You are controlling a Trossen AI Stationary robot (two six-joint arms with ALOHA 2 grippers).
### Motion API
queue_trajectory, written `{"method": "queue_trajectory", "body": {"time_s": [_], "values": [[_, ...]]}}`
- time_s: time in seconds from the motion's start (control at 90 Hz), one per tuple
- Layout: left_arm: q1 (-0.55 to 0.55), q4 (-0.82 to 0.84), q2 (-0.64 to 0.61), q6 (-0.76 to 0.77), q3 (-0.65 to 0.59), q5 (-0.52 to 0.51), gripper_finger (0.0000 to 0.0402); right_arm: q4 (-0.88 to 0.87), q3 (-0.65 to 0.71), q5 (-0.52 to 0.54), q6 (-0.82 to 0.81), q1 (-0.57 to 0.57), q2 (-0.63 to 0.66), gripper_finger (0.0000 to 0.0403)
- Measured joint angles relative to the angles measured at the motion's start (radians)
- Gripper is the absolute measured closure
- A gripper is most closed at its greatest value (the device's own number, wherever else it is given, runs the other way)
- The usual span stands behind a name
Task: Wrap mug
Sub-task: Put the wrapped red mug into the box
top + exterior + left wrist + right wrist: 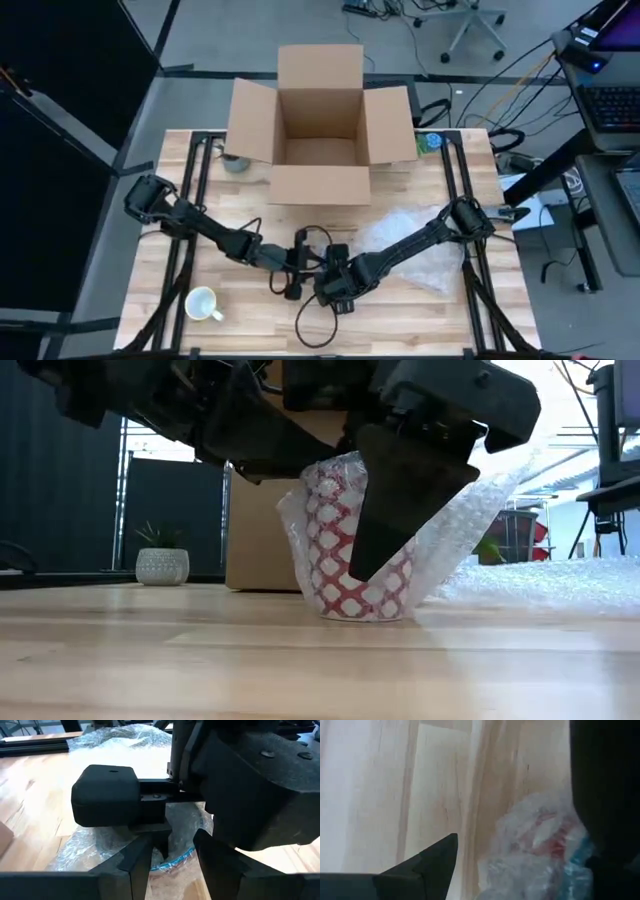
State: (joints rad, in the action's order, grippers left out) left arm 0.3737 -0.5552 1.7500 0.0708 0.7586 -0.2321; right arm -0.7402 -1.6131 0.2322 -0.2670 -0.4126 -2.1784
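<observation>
Wooden table (420,310), two mugs, one white (203,304), one bubble-wrapped (360,540), right tool (335,290) open at it, left tool (296,272) state unclear

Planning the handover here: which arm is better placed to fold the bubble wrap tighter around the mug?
Probably right: the right gripper sits over the red patterned mug against the bubble wrap; the left gripper is just beside.

Both arms meet low at the near middle.
Left gripper (296,270) and right gripper (335,285) sit just beside each other; the left fingers (135,865) stand parted, angled downward.
</observation>
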Motion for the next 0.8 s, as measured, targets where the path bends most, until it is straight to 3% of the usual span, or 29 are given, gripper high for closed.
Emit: {"method": "queue_trajectory", "body": {"time_s": [0.144,0.244,0.533,0.8], "values": [[0.0,0.0,0.0,0.0,0.0,0.0,0.0259,-0.007,0.0,-0.001,-0.006,0.0,0.0,0.0155],[0.0,0.0,0.0,0.0,0.0,0.0,0.0259,-0.01,0.0,-0.001,-0.006,0.0,0.0,0.018],[0.005,0.0,-0.012,0.0,0.001,0.002,0.0259,-0.016,-0.005,-0.041,-0.026,0.004,0.003,0.0355],[0.028,0.074,-0.109,0.09,-0.003,0.007,0.0259,-0.052,0.002,0.031,-0.078,-0.054,0.049,0.0365]]}}
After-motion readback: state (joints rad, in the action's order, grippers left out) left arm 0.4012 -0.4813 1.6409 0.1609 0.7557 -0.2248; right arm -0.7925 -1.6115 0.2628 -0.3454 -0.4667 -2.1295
